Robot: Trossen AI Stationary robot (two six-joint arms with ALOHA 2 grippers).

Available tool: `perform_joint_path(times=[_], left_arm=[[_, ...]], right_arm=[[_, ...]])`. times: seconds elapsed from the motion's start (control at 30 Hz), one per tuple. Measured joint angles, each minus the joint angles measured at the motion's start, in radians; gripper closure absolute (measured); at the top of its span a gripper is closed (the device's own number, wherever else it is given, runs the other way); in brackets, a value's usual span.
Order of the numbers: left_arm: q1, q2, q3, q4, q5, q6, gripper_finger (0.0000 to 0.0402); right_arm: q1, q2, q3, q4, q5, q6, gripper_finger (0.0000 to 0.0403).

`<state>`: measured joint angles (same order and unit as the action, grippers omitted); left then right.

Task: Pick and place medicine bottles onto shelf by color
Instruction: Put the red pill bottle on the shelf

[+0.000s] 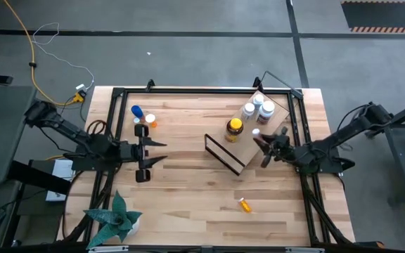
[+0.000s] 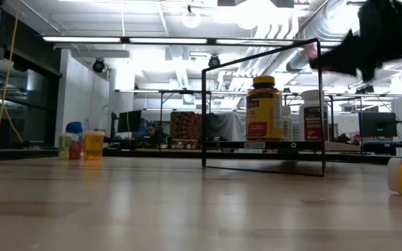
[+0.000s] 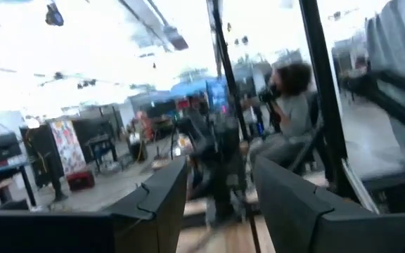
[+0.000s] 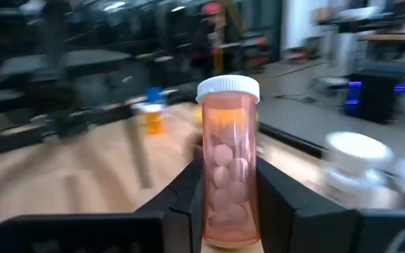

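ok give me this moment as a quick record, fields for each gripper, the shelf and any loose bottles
right gripper: shut on small orange bottle with white cap, held upright by the shelf
left gripper: open, empty, at the table's left side
shelf: holds amber bottle with yellow cap and white bottles
loose bottle: orange, lying on its side near the table's front edge
bottle group: blue and orange ones, standing at the back left

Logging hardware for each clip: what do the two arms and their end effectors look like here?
Both arms are matte black and jointed. The left end effector and right end effector each carry two flat, angular black fingers, plain and unmarked. Black cabling runs along the right arm.
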<state>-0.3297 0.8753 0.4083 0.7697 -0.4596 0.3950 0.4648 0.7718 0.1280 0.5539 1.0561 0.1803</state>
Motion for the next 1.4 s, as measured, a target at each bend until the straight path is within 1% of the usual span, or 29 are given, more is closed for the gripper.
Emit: perform_joint_path(times=[0.1, 0.17, 0.2, 0.3, 0.43, 0.5, 0.57, 0.6, 0.67, 0.8, 0.93, 1.03, 1.17, 1.3, 1.4], left_arm=[[0.020, 0.006, 0.000, 0.018, 0.013, -0.003, 0.0245], [0.030, 0.012, 0.000, 0.034, 0.014, -0.020, 0.0245], [0.034, 0.013, 0.000, 0.034, 0.014, -0.030, 0.0245], [0.042, 0.013, 0.000, 0.036, 0.020, -0.052, 0.0245], [0.042, 0.019, 0.000, 0.040, 0.048, -0.081, 0.0245], [0.042, 0.022, 0.000, 0.045, 0.049, -0.088, 0.0245], [0.045, 0.044, 0.000, 0.060, 0.049, -0.089, 0.0245], [0.052, 0.064, 0.000, 0.080, 0.050, -0.089, 0.0245], [0.073, 0.114, 0.000, 0.139, 0.070, -0.099, 0.0245], [0.128, 0.229, 0.000, 0.280, 0.137, -0.154, 0.0245], [0.179, 0.329, 0.001, 0.385, 0.147, -0.202, 0.0245], [0.208, 0.382, 0.001, 0.448, 0.165, -0.234, 0.0245], [0.227, 0.416, 0.001, 0.478, 0.188, -0.269, 0.0245], [0.223, 0.419, 0.001, 0.481, 0.193, -0.251, 0.0245], [0.206, 0.419, 0.001, 0.489, 0.216, -0.221, 0.0237]], right_arm=[[-0.006, 0.012, -0.098, 0.175, 0.069, -0.005, 0.0322], [-0.015, 0.025, -0.117, 0.190, 0.092, 0.009, 0.0322], [-0.020, 0.027, -0.114, 0.158, 0.100, 0.022, 0.0322], [-0.042, 0.053, -0.097, 0.159, 0.069, 0.025, 0.0322], [-0.055, 0.087, -0.076, 0.171, 0.058, -0.002, 0.0322], [-0.064, 0.100, -0.064, 0.188, 0.055, -0.022, 0.0322], [-0.080, 0.118, -0.049, 0.235, 0.023, -0.051, 0.0322], [-0.090, 0.127, -0.042, 0.268, 0.000, -0.072, 0.0322], [-0.116, 0.155, -0.021, 0.343, -0.079, -0.124, 0.0322], [-0.167, 0.235, 0.029, 0.502, -0.234, -0.226, 0.0322], [-0.205, 0.363, 0.102, 0.655, -0.403, -0.288, 0.0322], [-0.218, 0.486, 0.185, 0.725, -0.508, -0.321, 0.0322], [-0.218, 0.641, 0.329, 0.761, -0.604, -0.362, 0.0322], [-0.218, 0.782, 0.487, 0.761, -0.693, -0.377, 0.0322], [-0.218, 0.872, 0.587, 0.759, -0.719, -0.390, 0.0322]])
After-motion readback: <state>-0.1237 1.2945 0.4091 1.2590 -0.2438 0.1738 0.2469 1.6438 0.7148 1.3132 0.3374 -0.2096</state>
